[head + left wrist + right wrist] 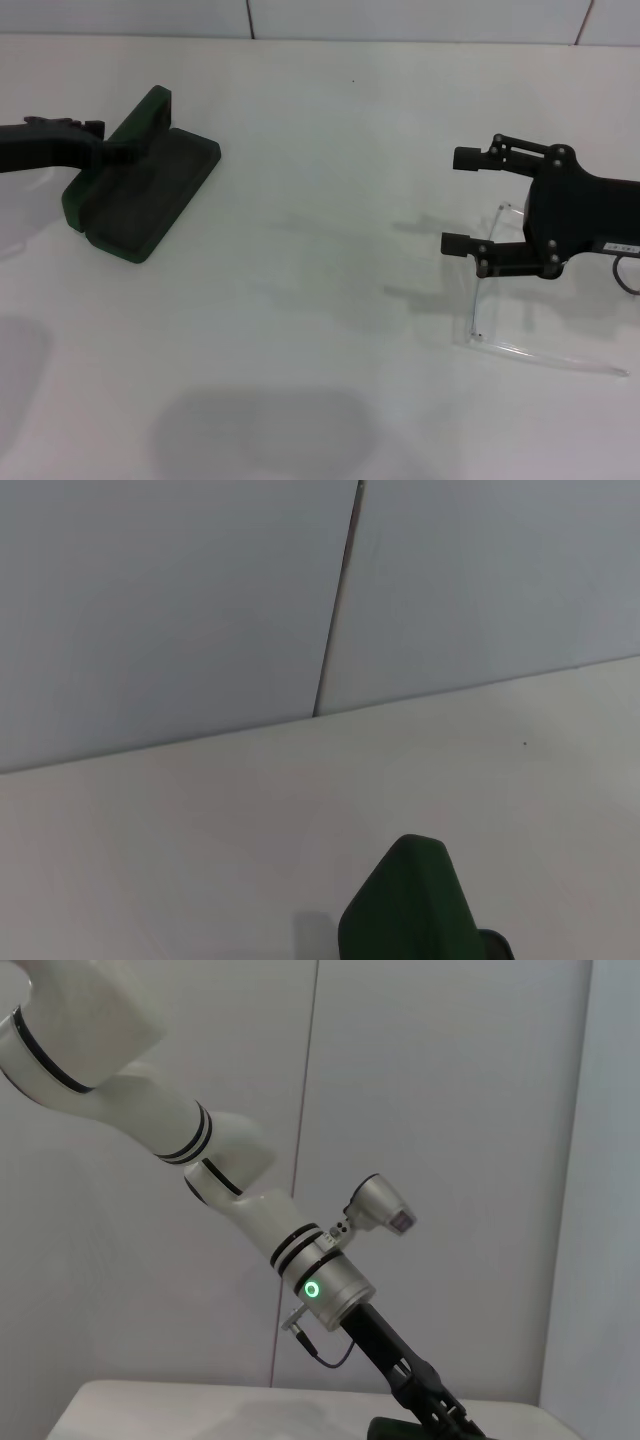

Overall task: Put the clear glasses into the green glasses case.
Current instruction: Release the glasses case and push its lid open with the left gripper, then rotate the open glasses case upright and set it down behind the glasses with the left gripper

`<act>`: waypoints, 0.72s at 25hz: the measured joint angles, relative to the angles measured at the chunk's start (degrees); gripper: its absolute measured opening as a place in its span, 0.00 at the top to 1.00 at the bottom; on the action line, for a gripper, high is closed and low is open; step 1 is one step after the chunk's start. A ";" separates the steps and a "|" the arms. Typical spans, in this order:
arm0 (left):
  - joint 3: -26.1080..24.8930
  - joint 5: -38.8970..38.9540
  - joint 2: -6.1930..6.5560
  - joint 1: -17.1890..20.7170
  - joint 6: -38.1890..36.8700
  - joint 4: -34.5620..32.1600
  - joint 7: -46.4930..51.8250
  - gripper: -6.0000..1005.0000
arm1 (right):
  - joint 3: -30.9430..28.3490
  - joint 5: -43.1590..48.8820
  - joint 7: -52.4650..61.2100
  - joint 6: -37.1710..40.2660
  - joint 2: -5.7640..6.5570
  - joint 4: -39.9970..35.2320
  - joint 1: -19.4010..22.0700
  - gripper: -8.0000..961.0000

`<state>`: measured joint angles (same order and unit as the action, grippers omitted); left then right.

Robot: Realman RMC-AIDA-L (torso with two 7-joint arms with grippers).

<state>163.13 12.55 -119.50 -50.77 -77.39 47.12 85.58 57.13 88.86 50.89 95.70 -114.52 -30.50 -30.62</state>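
The green glasses case [150,205] lies open at the far left of the table, its lid [146,118] standing up. My left gripper [118,150] reaches in from the left and is shut on that lid; the lid's edge [410,905] shows in the left wrist view. The clear glasses [476,300] lie on the table at the right, with one thin arm [560,360] stretching rightward. My right gripper [452,200] hovers open just above and beside them, its fingers pointing left with nothing between them.
The white table [320,300] runs from the case to the glasses. A pale panelled wall [400,15] closes off the far edge. The right wrist view shows the left arm [320,1285] reaching down to the case [395,1428].
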 joint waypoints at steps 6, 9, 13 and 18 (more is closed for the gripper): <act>0.00 -2.03 0.01 -0.27 0.20 -1.03 0.32 0.26 | 0.00 0.00 0.00 0.37 0.01 0.00 0.58 0.11; 0.00 -2.75 0.10 -0.30 0.24 -1.59 0.33 0.32 | 0.00 0.00 0.00 0.40 0.01 0.00 0.64 0.11; -0.01 -2.69 0.12 -0.30 0.27 -1.61 0.24 0.45 | 0.00 0.00 0.00 0.43 -0.04 0.00 0.66 0.11; -0.01 -2.52 0.05 -0.29 0.30 -1.61 0.01 0.62 | 0.00 0.00 0.00 0.51 -0.07 0.00 0.79 0.11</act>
<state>163.12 10.03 -119.46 -51.06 -77.09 45.51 85.59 57.13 88.85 50.89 96.21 -114.59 -30.49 -29.83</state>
